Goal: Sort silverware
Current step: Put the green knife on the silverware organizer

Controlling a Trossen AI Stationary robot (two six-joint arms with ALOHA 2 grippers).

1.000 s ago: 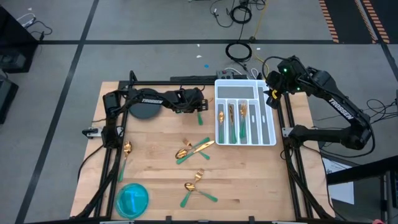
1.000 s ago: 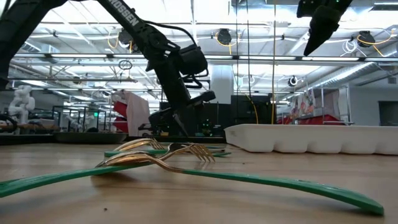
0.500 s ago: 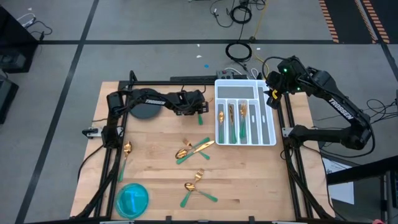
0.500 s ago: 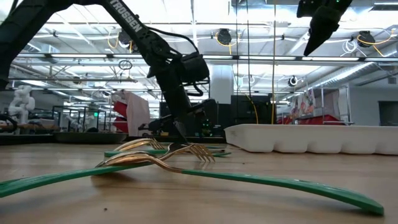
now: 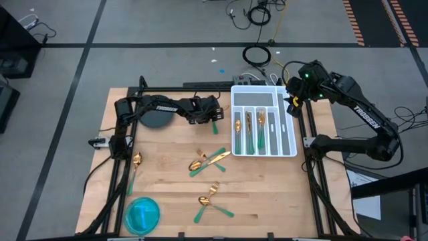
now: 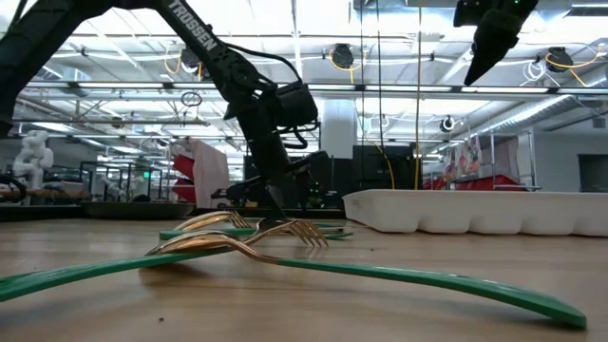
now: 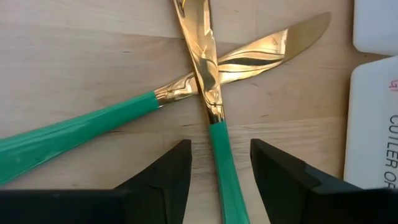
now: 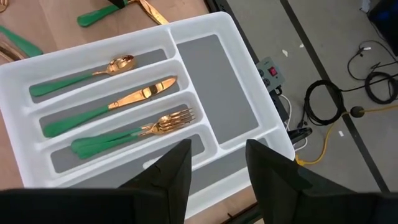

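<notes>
Partly sorted: spoon, knife, forks already in tray (image 5: pixel 291 127). Left gripper (image 7: pixel 219 163) spread, straddling handle of crossed knives (image 7: pixel 208 74) left of tray. Right gripper (image 8: pixel 216 163) spread, idle above tray. Loose silverware (image 5: pixel 208 161) mid-table and near edge still to go

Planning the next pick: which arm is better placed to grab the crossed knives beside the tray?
Left. Its open tool straddles the upper knife's handle, while the right tool hovers over the tray.

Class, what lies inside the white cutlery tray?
The white cutlery tray holds a spoon, a knife and forks, each in its own slot. Anything beneath the forks is hidden.
</notes>
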